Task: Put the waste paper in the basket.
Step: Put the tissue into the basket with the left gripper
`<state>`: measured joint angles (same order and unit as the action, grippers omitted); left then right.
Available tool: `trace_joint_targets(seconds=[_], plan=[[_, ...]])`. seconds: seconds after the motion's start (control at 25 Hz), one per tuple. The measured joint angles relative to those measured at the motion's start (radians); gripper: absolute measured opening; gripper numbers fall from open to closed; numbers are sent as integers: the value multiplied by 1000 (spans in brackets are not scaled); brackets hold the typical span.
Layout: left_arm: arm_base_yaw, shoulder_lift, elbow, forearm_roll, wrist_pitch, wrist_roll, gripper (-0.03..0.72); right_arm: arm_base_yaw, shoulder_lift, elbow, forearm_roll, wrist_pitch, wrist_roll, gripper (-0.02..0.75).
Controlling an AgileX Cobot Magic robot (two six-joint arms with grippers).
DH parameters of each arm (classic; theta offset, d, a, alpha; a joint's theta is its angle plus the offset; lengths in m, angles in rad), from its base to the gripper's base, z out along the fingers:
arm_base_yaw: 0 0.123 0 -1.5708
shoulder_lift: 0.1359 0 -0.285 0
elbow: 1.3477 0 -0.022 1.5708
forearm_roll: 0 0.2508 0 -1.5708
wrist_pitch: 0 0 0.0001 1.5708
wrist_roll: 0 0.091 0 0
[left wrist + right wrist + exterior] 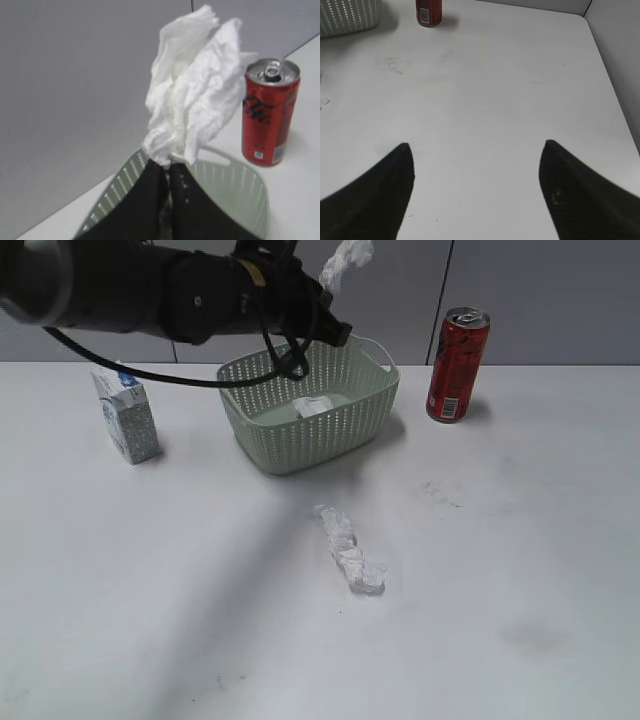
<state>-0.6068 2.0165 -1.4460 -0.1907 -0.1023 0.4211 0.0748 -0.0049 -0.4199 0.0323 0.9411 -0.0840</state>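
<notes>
One paper wad (312, 406) already lies in the basket (345, 435), the left fingers (186, 195) hold a second wad (192, 90) pinched above it, a third twist (350, 550) waits on the desk (500, 590), and the right fingers (567, 182) stand spread and empty.

The basket (308, 420) stands toward the far edge of the table (520, 570), near the middle of that edge. A paper wad (313, 406) lies inside it. A can (457, 365) stands upright to the basket's right, apart from it, close to the far edge. A carton (126, 415) stands to the basket's left, also apart. Another twisted paper piece (350, 550) lies on the table in front of the basket, toward the table's middle. Above the basket's far rim, the left gripper (335, 302) holds a crumpled paper (346, 260) aloft.
</notes>
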Motion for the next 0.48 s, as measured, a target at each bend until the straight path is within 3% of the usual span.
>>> trace_joint_targets(seconds=[0.12,0.32,0.4,0.48], plan=[[0,37,0,-4,14,0,169,0,0,0,-2,0,0,589],[0,55,0,-55,23,0,566,0,0,0,-4,0,0,589],[1,55,0,-70,23,0,634,0,0,0,-4,0,0,589],[1,55,0,-73,34,0,644,0,0,0,-4,0,0,589]])
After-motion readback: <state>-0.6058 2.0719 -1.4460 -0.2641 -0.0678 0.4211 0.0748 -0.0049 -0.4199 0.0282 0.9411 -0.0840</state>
